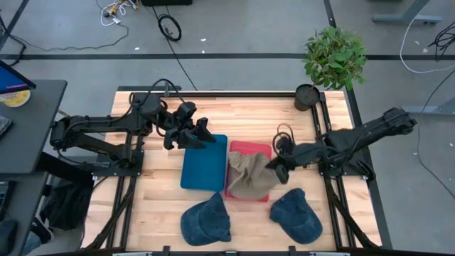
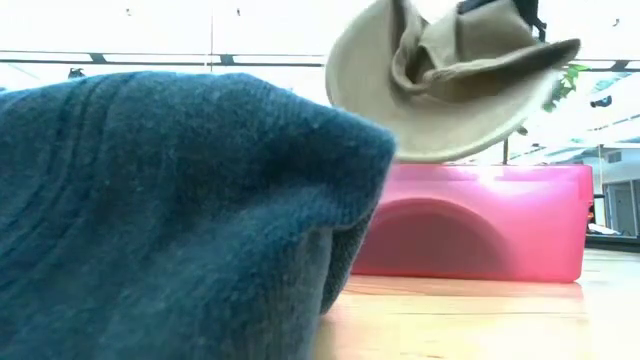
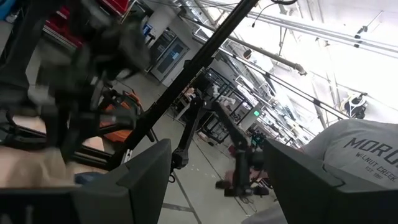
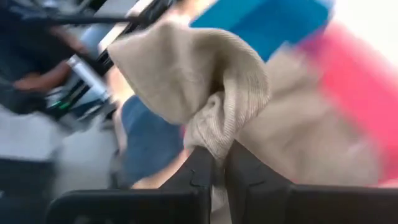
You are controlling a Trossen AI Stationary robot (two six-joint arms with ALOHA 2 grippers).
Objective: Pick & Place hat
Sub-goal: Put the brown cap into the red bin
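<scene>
A tan corduroy hat (image 1: 249,178) hangs over the red bin (image 1: 249,152) in the high view; the low view shows the hat (image 2: 450,90) lifted above the red bin (image 2: 480,225). My right gripper (image 1: 274,167) is shut on the hat (image 4: 205,87). Two blue denim caps lie on the table near its near edge, one (image 1: 206,219) left and one (image 1: 296,213) right. My left gripper (image 1: 201,135) hovers open over the blue bin (image 1: 204,162), its fingers (image 3: 143,180) spread, touching nothing. My right gripper pinches a bunched fold of the tan hat's fabric (image 4: 214,140) between its two fingers (image 4: 199,171). It reaches in from the table's right side. The hat is lifted clear of the red bin and sags below and beyond the fingers, its brim (image 2: 440,145) drooping.
A potted plant (image 1: 333,60) stands at the table's far right corner. The blue and red bins sit side by side mid-table. One blue cap (image 2: 170,210) fills the low view's foreground. Bare wood lies at the table's left (image 1: 153,185). Metal rails edge both sides.
</scene>
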